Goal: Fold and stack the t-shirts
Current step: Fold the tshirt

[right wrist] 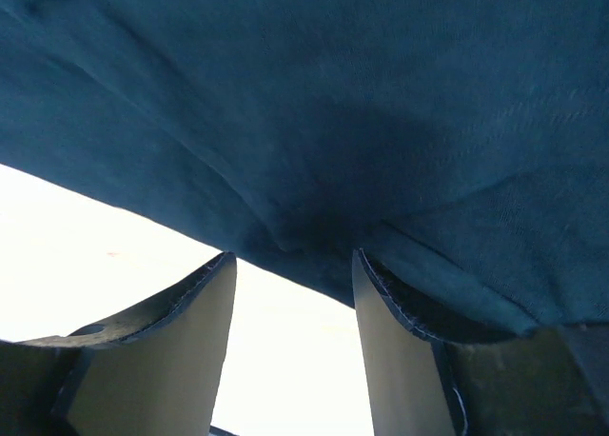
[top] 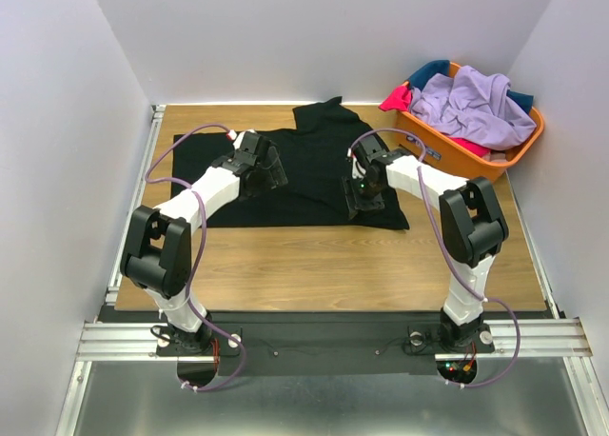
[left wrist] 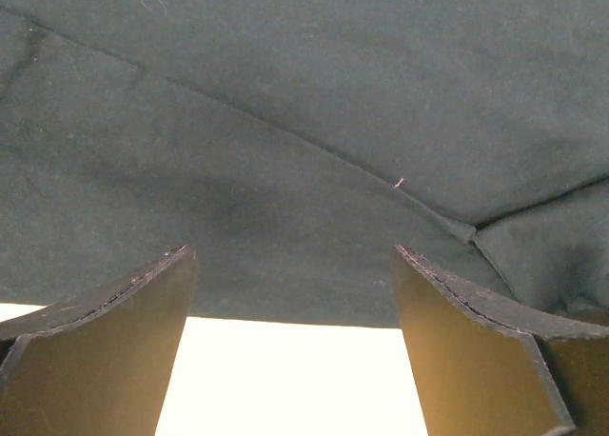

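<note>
A black t-shirt (top: 314, 155) lies spread flat on the wooden table (top: 324, 265), one sleeve pointing toward the back wall. My left gripper (top: 271, 174) hangs over its left half, open, with nothing between the jaws. In the left wrist view the left gripper (left wrist: 292, 255) sits at the shirt's (left wrist: 285, 122) near hem. My right gripper (top: 364, 203) is low over the shirt's front right part. In the right wrist view the right gripper (right wrist: 293, 257) is open, its tips at the wrinkled cloth (right wrist: 333, 103) edge. Lavender (top: 471, 108), pink-red (top: 398, 98) and teal (top: 430, 71) shirts lie heaped in a basket.
The orange plastic basket (top: 457, 146) stands at the table's back right corner. White walls close in the table on three sides. Bare wood runs between the shirt's near hem and the arm bases.
</note>
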